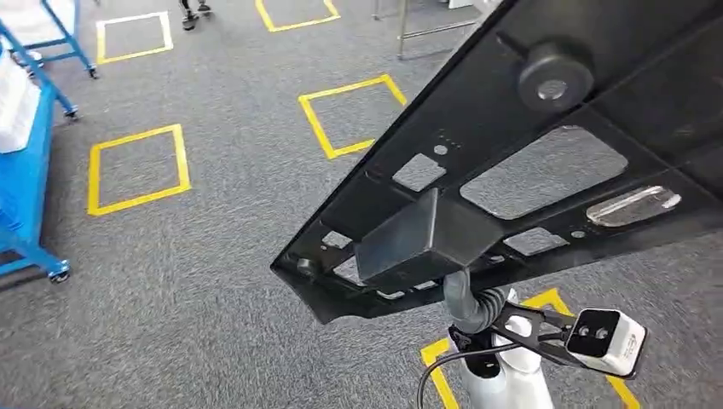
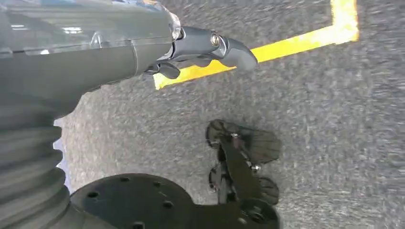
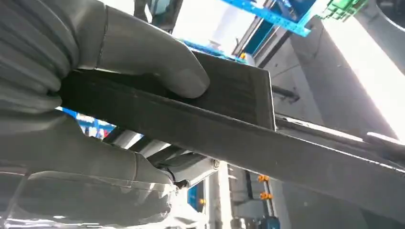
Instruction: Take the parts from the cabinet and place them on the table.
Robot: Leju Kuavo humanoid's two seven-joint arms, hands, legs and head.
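My right hand (image 3: 95,109) grips the black perforated panel (image 1: 529,170) by its boxy block, thumb (image 3: 148,52) pressed on top, fingers beneath, the panel raised above the grey carpet (image 1: 222,256). My left hand (image 2: 200,47) hangs empty, fingers loosely apart.

At lower right of the head view, the white forearm (image 1: 503,379) carries a black bracket (image 1: 520,328), a looping black cable (image 1: 443,366) and a white, black-faced wrist camera (image 1: 607,341). In the left wrist view, the left robot hand (image 2: 191,50) shows a glossy grey cover, ribbed grey cuff (image 2: 28,176) and a silver screw (image 2: 215,39). The right robot hand (image 3: 95,95) has a thick matte grey thumb (image 3: 153,52).
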